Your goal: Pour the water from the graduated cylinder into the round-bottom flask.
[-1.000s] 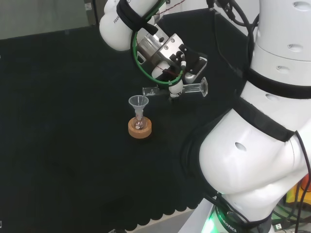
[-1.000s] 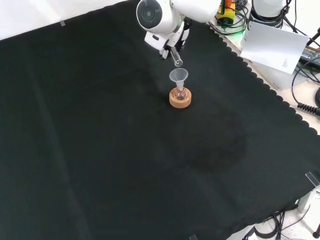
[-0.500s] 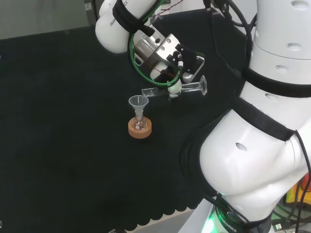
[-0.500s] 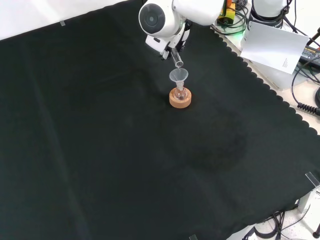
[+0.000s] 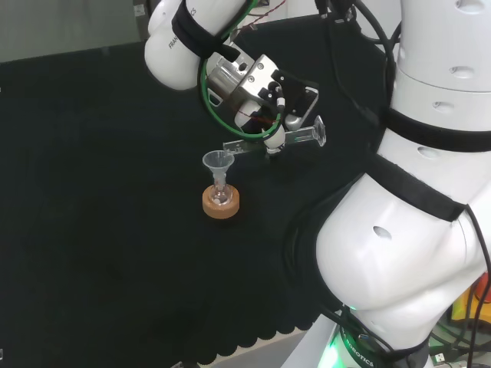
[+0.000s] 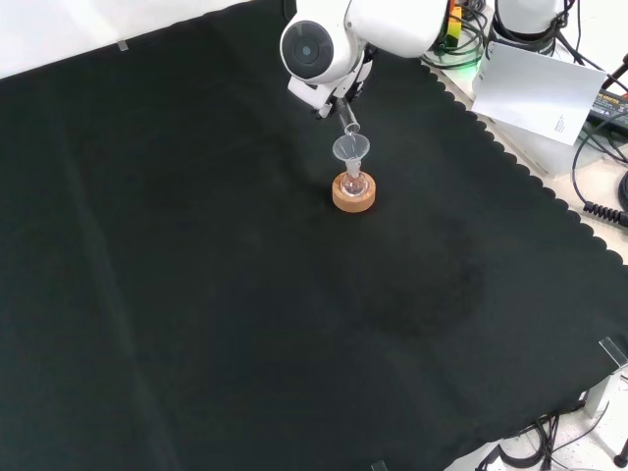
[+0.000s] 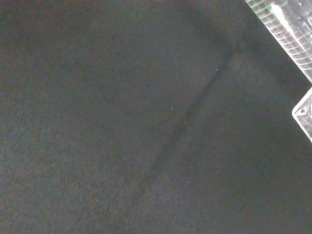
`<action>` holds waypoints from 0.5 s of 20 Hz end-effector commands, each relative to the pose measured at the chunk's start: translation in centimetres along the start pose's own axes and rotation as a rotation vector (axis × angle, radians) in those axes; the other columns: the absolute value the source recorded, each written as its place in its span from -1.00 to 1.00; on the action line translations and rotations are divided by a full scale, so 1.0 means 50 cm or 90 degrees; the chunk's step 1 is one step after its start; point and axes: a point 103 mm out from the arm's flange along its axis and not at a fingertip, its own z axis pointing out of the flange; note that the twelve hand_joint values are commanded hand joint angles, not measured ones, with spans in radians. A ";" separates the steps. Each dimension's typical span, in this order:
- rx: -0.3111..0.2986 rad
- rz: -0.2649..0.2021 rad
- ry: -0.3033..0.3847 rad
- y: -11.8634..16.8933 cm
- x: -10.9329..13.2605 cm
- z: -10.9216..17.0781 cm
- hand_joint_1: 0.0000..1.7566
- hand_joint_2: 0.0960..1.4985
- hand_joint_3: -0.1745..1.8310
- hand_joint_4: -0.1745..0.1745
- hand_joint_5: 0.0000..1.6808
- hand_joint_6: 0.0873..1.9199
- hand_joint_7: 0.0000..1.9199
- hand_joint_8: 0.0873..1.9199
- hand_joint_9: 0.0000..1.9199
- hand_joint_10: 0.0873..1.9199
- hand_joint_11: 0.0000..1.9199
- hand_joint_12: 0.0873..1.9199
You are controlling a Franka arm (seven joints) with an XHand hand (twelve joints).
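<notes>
Where the head view looks over the arm, we find the hand (image 5: 270, 103) curled round the graduated cylinder (image 5: 295, 139), which lies almost level above the bench (image 5: 92, 192). Its mouth sits just above the rim of a clear funnel (image 5: 219, 162). We note the funnel stands in the round-bottom flask (image 5: 221, 196) on a cork ring (image 5: 221, 205).

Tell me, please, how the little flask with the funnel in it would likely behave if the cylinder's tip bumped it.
The funnel stands tall in the small round-bottom flask, so it looks top-heavy and apt to tip. The cork ring cradles the base, which probably steadies it, though the ring may slide on the cloth. Both look like clear glass, likely fragile.
</notes>
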 end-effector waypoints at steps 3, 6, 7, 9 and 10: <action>0.006 0.009 -0.026 0.001 0.000 -0.011 0.43 0.45 -0.83 -1.00 0.16 0.00 0.05 -0.01 0.45 -1.00 0.28 -0.28; 0.004 0.008 -0.036 0.002 0.002 -0.014 0.43 0.45 -0.83 -1.00 0.16 0.00 0.05 -0.01 0.45 -1.00 0.28 -0.28; 0.005 0.010 -0.042 0.002 0.003 -0.016 0.43 0.45 -0.83 -1.00 0.16 0.00 0.05 -0.01 0.45 -1.00 0.28 -0.28; 0.006 0.013 -0.045 0.002 0.003 -0.018 0.43 0.45 -0.83 -1.00 0.16 0.00 0.05 -0.01 0.45 -1.00 0.28 -0.28; 0.007 0.015 -0.048 0.001 0.003 -0.019 0.43 0.45 -0.83 -1.00 0.16 0.00 0.05 -0.01 0.45 -1.00 0.28 -0.28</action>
